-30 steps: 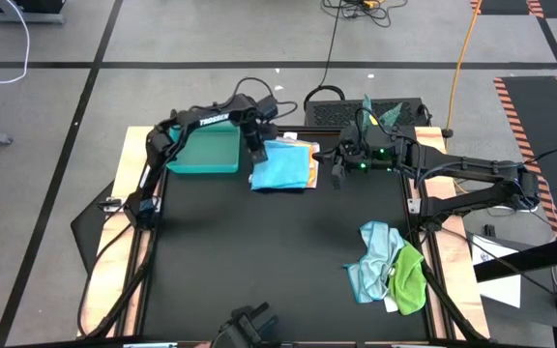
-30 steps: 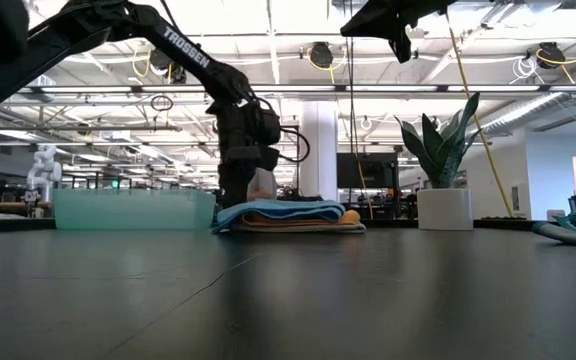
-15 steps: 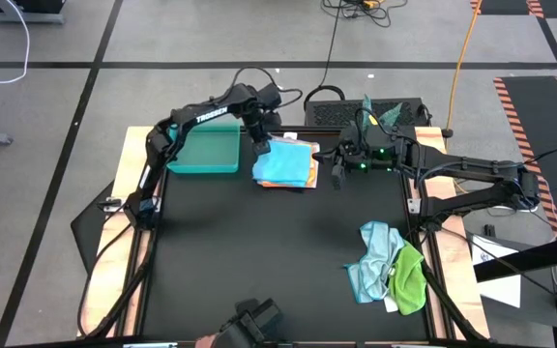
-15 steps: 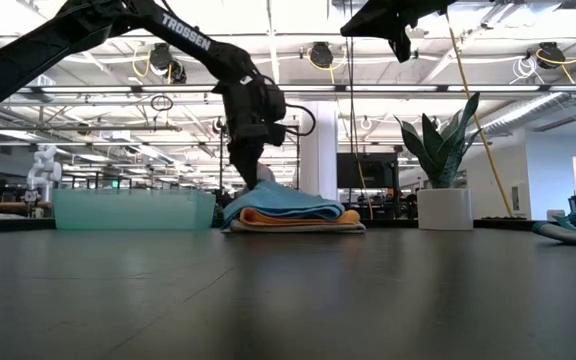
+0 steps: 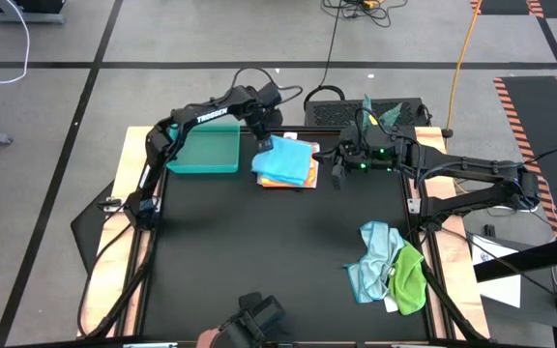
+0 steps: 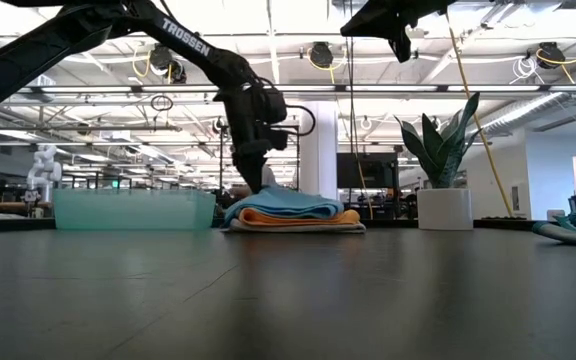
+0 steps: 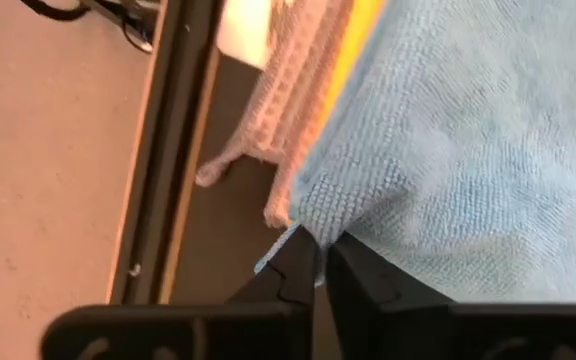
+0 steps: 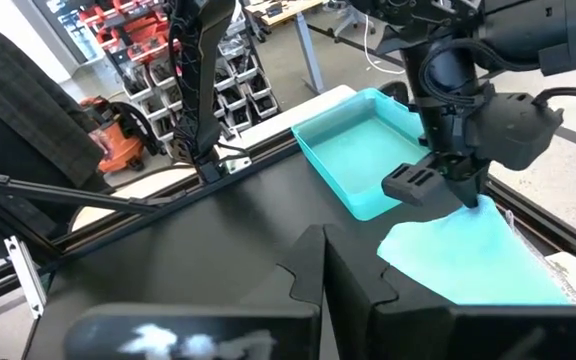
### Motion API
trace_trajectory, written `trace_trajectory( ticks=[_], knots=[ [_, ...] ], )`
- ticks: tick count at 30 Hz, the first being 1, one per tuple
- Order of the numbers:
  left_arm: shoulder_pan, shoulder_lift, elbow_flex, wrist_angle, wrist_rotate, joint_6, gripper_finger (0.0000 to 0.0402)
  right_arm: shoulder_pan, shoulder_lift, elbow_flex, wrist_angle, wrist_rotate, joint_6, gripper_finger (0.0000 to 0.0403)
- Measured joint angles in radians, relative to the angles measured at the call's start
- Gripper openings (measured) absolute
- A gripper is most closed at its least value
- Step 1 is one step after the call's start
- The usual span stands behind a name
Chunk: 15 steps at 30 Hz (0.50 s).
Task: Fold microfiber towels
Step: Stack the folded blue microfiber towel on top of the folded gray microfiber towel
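Pinching the corner of the bright blue towel (image 5: 285, 161), the left gripper (image 5: 262, 143) sits at the far side of the table (image 5: 259, 251), just beside the teal tray (image 5: 204, 152). In the left wrist view its two dark fingers (image 7: 293, 268) stand nearly together with a thin edge of blue cloth caught between them, so they are clamped on that towel's corner. The bright blue towel lies on top of a small stack: under it the yellow-orange towel (image 6: 298, 216) shows as a band along the edge, and the white-grey towel (image 6: 293, 227) lies at the bottom, flat on the table. The stack rests between the tray and the right gripper (image 5: 337, 178).

The right gripper hangs above the table near the far edge, just right of the stack, its fingers pressed together and holding nothing.

Well apart, near the table's right edge, the pale blue towel (image 5: 373, 253) and the green towel (image 5: 410, 278) lie crumpled in a loose heap, touching each other. A potted plant (image 6: 440, 165) stands on the table at its far edge.
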Motion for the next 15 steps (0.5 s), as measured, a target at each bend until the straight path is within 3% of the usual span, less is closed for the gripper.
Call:
trace_trajectory(
  ticks=[8, 12, 15],
  knots=[
    [0.0, 0.0, 0.0, -0.057, -0.008, -0.067, 0.012, 0.0, 0.0, 0.0, -0.001, -0.001, -0.006, 0.0],
    [-0.006, 0.0, 0.0, -0.058, -0.086, -0.074, 0.0166, 0.0, 0.0, 0.0, -0.001, -0.001, -0.009, 0.0],
    [-0.013, -0.005, 0.0, -0.084, -0.168, -0.183, 0.0191, 0.0, 0.0, 0.0, -0.007, -0.001, -0.009, 0.0]
  ],
)
